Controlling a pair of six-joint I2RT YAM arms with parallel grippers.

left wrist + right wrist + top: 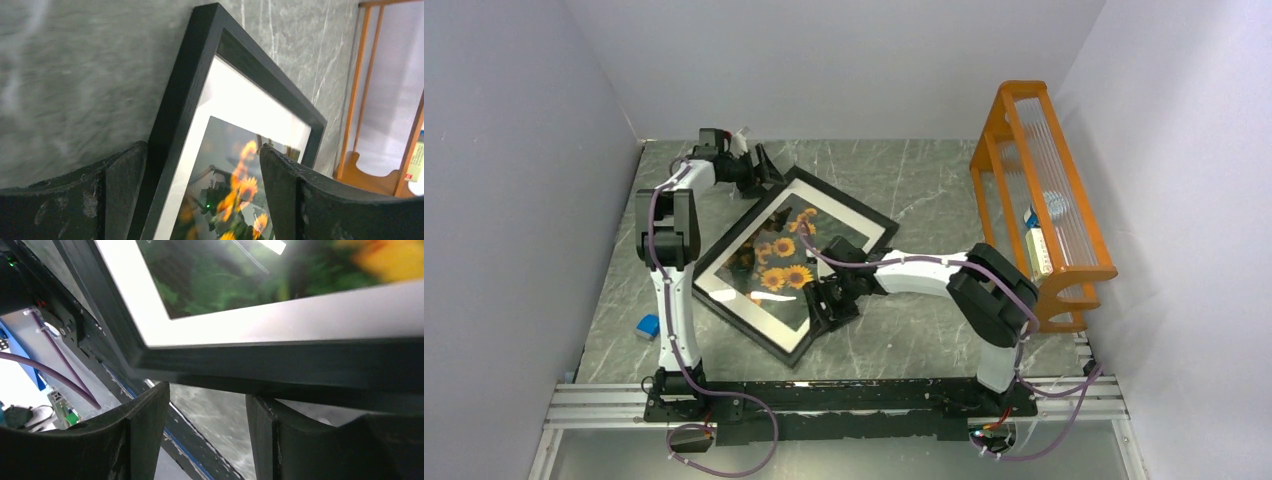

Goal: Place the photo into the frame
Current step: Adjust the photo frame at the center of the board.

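The black frame (742, 322) lies diagonally on the grey marble table, with the sunflower photo (782, 262) behind its glass inside a white mat. My left gripper (764, 168) is open at the frame's far corner. In the left wrist view the gripper (202, 150) straddles the frame's side rail (180, 100), one finger outside it and one over the photo (235, 185). My right gripper (834, 305) is open at the frame's near right edge. In the right wrist view the gripper (207, 392) sits just beside the frame rail (280, 365), with the photo (225, 275) beyond.
An orange wooden rack (1044, 200) stands at the right side of the table and shows in the left wrist view (370, 100). A small blue object (648, 324) lies near the left arm's base. Grey walls close in the left and back.
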